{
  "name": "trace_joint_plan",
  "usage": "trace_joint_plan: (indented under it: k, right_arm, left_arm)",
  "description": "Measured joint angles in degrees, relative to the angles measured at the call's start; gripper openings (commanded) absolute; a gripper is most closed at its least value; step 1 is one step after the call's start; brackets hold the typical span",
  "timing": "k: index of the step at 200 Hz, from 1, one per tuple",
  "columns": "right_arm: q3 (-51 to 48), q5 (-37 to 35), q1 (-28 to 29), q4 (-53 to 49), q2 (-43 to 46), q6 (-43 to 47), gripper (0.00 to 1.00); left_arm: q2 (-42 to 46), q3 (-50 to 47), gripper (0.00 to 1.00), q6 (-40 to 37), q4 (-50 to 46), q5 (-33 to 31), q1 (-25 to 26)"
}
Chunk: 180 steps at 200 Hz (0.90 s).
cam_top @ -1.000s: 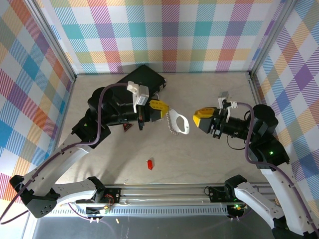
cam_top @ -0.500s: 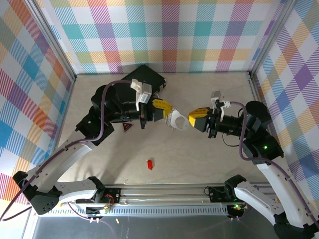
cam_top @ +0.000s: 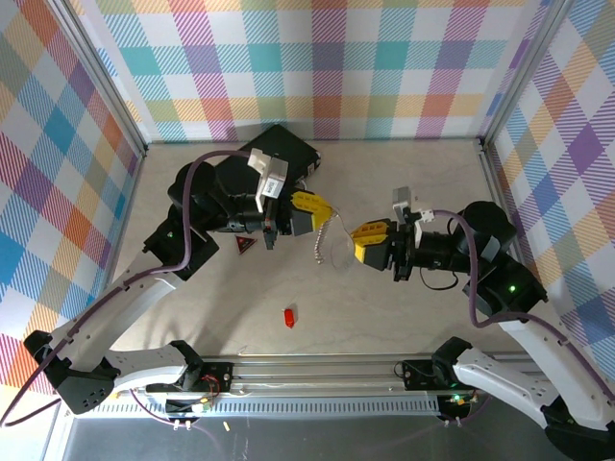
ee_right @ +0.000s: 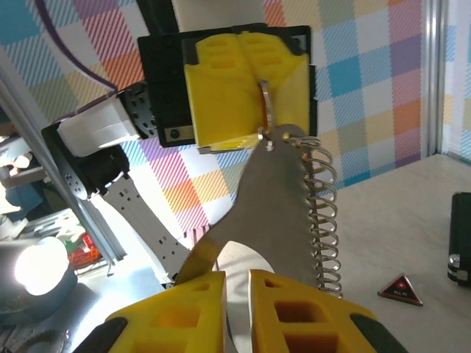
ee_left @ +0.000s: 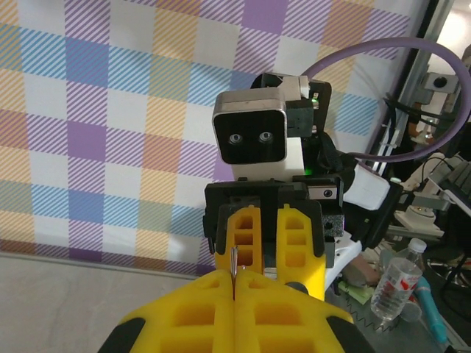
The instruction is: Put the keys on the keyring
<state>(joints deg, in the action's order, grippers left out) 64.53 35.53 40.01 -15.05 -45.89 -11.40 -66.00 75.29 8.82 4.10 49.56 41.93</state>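
The keyring [cam_top: 336, 244], a flat grey metal loop with a wire coil along one side, hangs in the air over the middle of the table between both grippers. My left gripper [cam_top: 325, 217] is shut on its upper edge; in the left wrist view the thin metal edge [ee_left: 232, 262] sticks out of the closed yellow fingertips [ee_left: 234, 284]. My right gripper [cam_top: 355, 246] faces it from the right, jaws nearly closed on the loop's lower rim [ee_right: 276, 193]. The keys, one tiny red piece [cam_top: 288, 316], lie on the table nearer the front, apart from both grippers.
A black case [cam_top: 276, 154] lies at the back left, under the left arm. A dark red flat triangle [cam_top: 243, 245] lies on the table below the left arm's wrist. The wire coil [ee_right: 322, 215] hangs along the keyring's left side.
My right gripper has moved left up to the keyring and narrowed its jaws on it. The left gripper has shifted slightly and turned the keyring more upright. The red key has not moved.
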Motion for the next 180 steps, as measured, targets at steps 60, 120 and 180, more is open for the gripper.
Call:
trace_joint_plan:
  k: [60,120,180]
  right_arm:
    - [2.27,-2.12,3.67,0.09,-1.62,1.84,0.66]
    - [1.33,-6.05,4.7,0.04,0.35,1.4,0.72]
    - [0.11,-13.53,5.03,-1.73,0.46,1.95,0.67]
  left_arm:
    - [0.07,0.85,0.0,0.0,0.31,-0.17,0.0]
    - [0.17,1.05,0.0,-3.06,-3.17,-4.94,0.0]
    - [0.5,1.09,0.0,-4.39,-5.16,-7.19,0.0]
